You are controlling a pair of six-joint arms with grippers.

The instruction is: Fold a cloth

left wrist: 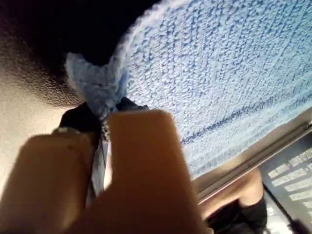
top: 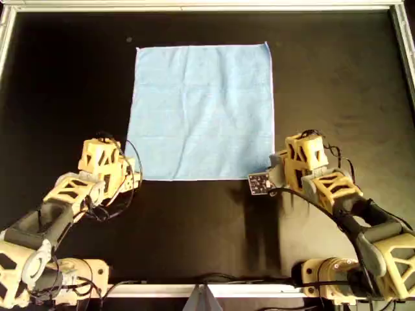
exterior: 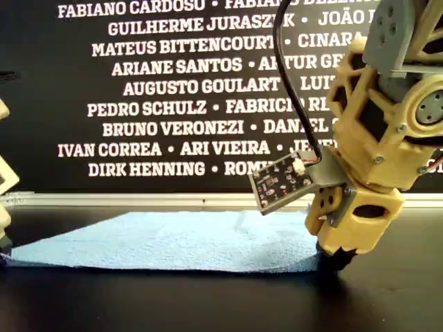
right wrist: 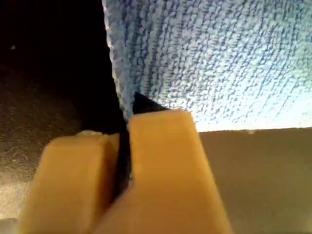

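Observation:
The light blue cloth [top: 201, 110] lies flat and spread out on the black table. One arm's gripper [top: 107, 165] stands at its near left corner in the overhead view, the other arm's gripper [top: 305, 159] at its near right corner. The wrist views do not show which arm is which. My first gripper [left wrist: 100, 126] is shut on a bunched corner of the cloth [left wrist: 219, 73]. My second gripper [right wrist: 124, 131] is shut on a corner of the cloth [right wrist: 219, 58]. In the exterior view one gripper [exterior: 336, 259] pins the cloth [exterior: 173, 242] at its right corner.
The black table [top: 65, 78] has a metal rail [top: 207, 6] along its far and side edges. A dark wall with white names [exterior: 173, 90] stands behind the far rail. The arm bases [top: 71, 275] [top: 331, 278] sit at the near edge.

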